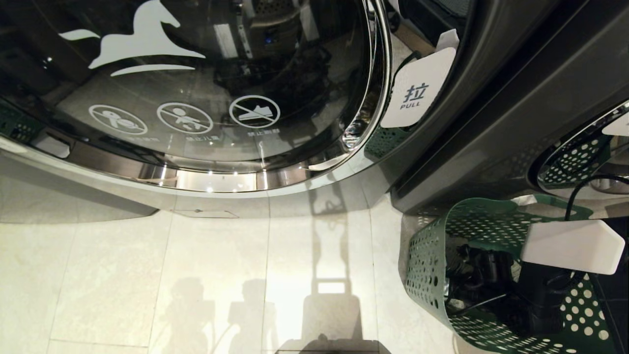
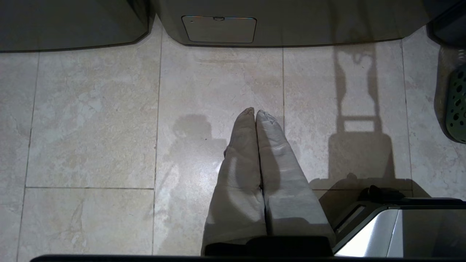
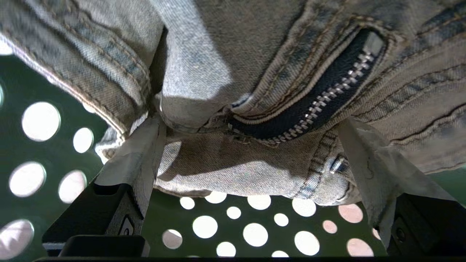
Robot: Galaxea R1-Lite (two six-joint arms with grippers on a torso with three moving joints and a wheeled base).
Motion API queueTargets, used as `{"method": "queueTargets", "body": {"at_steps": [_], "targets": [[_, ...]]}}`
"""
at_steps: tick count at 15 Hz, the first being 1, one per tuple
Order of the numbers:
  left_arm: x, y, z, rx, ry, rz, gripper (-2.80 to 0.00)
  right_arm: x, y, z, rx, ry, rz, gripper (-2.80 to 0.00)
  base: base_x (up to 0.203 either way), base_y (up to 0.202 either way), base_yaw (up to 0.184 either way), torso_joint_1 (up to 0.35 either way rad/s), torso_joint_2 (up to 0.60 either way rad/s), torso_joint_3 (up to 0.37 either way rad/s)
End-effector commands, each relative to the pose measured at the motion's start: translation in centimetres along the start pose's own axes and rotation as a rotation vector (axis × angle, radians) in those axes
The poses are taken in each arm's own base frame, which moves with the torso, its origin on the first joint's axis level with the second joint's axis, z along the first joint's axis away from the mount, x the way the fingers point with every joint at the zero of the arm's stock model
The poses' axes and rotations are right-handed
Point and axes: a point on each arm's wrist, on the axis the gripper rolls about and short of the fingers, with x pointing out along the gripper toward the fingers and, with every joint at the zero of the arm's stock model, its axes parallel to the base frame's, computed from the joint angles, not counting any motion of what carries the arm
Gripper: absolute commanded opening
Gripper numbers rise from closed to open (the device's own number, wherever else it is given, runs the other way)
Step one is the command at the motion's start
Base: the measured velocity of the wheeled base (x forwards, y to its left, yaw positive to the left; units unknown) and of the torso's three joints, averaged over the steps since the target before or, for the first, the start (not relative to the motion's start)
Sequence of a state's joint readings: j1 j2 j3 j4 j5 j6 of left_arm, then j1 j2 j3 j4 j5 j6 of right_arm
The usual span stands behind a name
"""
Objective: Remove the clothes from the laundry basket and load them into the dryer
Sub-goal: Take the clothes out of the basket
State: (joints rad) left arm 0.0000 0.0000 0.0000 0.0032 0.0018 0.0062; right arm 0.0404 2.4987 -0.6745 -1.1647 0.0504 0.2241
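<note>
The left gripper (image 2: 255, 111) hangs shut over the floor (image 2: 91, 127), well apart from the basket (image 1: 427, 255). Inside that basket, the right gripper (image 3: 251, 145) spreads wide, denim clothes (image 3: 225, 72) bunched between its fingers (image 3: 140, 153). From the head camera the arm hides the clothes

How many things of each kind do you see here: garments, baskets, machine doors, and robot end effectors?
Denim garment: 1
Green laundry basket: 1
Round machine doors: 2, large door and a second door at the edge
End effectors: 2, left end effector and right end effector
Total: 6
</note>
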Motion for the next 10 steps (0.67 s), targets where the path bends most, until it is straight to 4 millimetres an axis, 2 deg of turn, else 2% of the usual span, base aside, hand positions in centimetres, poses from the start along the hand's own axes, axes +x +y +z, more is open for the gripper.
{"method": "queueTargets", "body": {"at_steps": [1,4,10], "targets": [[0.0,0.0,0.0,0.000,0.002,0.000,-2.80,0.0,0.1,0.2,0.008,-0.013,0.000,0.00,0.000,0.000,0.000,0.000,0.00,0.000],[0.0,0.0,0.0,0.000,0.003,0.001,-2.80,0.1,-0.1,0.1,0.013,-0.023,-0.065,0.00,0.000,0.000,0.000,0.000,0.00,0.000],[0.0,0.0,0.0,0.000,0.001,0.001,-2.80,1.1,-0.1,0.2,0.016,-0.037,-0.080,0.00,0.000,0.000,0.000,0.000,0.00,0.000]]}}
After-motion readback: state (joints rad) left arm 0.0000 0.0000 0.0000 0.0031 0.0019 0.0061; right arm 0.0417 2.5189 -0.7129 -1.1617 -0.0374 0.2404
